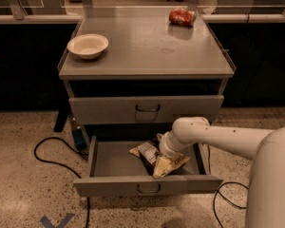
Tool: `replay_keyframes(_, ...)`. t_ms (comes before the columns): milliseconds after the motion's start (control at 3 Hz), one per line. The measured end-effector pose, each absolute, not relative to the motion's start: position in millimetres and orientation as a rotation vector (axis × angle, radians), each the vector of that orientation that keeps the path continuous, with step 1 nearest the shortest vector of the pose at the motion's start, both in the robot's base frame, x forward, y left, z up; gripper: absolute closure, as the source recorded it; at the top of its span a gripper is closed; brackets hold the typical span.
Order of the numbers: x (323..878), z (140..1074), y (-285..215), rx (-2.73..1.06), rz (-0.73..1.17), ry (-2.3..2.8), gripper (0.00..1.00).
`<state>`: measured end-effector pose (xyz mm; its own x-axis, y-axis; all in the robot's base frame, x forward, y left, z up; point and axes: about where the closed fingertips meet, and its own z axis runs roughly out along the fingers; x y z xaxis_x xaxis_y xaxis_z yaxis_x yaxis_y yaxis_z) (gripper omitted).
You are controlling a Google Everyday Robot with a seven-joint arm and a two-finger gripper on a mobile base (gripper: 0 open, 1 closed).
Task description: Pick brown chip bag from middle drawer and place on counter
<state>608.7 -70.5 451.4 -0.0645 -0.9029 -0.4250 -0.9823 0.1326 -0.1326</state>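
The brown chip bag (148, 152) lies crumpled in the open middle drawer (147, 185), right of its centre, with a cream-yellow end (163, 166) near the front panel. My gripper (164, 156) is down in the drawer at the bag, mostly hidden behind my white wrist (180, 136). My arm reaches in from the right. The grey counter (147, 46) above is the cabinet's flat top.
A white bowl (88, 45) sits on the counter's left side and a red-orange packet (182, 17) at its back right. The upper drawer (147, 109) is closed. A black cable (47, 151) loops on the floor at the left, and another (225, 198) at the right.
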Motion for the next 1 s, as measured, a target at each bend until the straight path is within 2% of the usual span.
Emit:
replay_keyframes(667, 612.2, 429.8, -70.3, -1.804, 0.315, 2.037, 0.00)
replay_keyframes(1000, 612.1, 429.7, -70.3, -1.804, 0.315, 2.037, 0.19)
